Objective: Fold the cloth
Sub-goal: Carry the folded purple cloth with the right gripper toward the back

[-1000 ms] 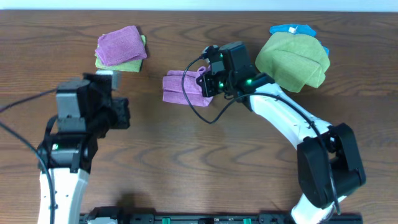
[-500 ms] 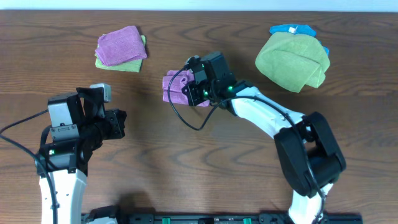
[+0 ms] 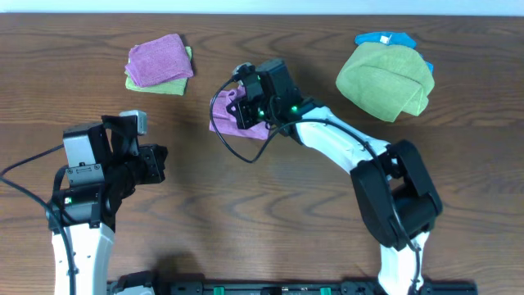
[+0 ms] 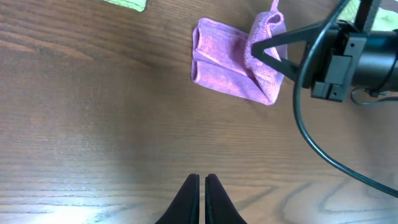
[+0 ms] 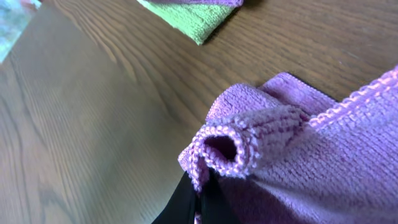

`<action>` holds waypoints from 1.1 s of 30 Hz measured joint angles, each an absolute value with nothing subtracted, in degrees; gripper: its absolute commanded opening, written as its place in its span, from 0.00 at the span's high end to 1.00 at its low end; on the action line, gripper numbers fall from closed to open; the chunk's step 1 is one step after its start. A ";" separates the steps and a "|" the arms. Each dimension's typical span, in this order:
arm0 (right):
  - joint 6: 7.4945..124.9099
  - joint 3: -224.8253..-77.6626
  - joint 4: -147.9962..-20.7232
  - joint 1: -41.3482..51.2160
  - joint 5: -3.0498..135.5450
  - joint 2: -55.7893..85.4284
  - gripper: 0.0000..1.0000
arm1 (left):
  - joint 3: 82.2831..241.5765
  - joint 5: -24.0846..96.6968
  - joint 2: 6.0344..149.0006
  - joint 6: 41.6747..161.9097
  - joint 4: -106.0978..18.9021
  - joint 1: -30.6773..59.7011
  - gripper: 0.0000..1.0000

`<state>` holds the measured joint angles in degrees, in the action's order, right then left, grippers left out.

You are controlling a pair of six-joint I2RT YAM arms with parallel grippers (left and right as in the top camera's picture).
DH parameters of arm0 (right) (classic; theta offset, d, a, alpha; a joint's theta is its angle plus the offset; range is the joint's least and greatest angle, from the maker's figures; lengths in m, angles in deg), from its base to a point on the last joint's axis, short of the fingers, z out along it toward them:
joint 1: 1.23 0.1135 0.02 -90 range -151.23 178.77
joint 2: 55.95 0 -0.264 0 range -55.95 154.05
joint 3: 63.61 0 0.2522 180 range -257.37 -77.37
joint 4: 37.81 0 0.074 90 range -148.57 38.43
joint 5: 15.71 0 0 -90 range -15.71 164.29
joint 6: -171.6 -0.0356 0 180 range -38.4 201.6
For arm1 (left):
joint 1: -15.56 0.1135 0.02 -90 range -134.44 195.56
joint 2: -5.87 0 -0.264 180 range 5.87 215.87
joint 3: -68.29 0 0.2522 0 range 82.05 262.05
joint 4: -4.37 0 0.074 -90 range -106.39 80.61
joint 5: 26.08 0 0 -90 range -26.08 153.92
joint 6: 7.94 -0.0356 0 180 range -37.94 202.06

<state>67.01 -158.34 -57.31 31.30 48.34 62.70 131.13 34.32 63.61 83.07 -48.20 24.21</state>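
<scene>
Overhead view: the purple cloth (image 3: 223, 117) is noted on the wooden table (image 3: 246, 213), a little left of the centre and towards the far edge. It is partly folded. Its left portion lies flat in a doubled layer, and its right portion is lifted off the wood.

Right gripper (image 3: 246, 107): seen reaching leftward over the cloth. In the right wrist view the dark fingertips are pressed together at the bottom of the frame. A rolled, hemmed edge of the purple cloth is pinched between them. The cloth bulges into a small open loop just above the grip. The left wrist view confirms this, with a peak of cloth raised at the right gripper and the rest sloping down to the table.

Left gripper (image 4: 202, 180): the fingers are recorded as pressed together with nothing between them. It is held above bare wood, well apart from the cloth, on the near-left side of the table.

A black cable (image 4: 297, 112) is seen looping down from the right arm, beside the cloth.

Other items logged:
- A folded stack (image 3: 160, 64), purple on top of green, at the far left and apart from the work cloth.
- A large green cloth (image 3: 385, 79) heaped at the far right.
- A blue item (image 3: 383, 38) partly hidden behind that green cloth; its kind cannot be told.
</scene>
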 measured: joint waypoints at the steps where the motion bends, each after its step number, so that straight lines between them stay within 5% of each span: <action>1: 66.97 -158.38 -57.33 31.44 48.31 62.81 0.99 | 131.13 34.30 63.61 83.07 -48.20 24.18 0.94; 29: 66.88 -158.75 -54.78 34.10 47.35 66.48 0.98 | 131.13 34.12 63.61 83.07 -48.20 24.21 0.94; 30: 66.88 -158.73 -54.75 34.10 47.40 66.48 0.93 | 131.13 34.08 63.61 83.07 -48.20 24.21 0.94; 33: 66.18 -158.73 -54.73 34.10 47.75 66.48 0.30 | 131.13 34.08 63.61 83.05 -48.20 24.18 0.94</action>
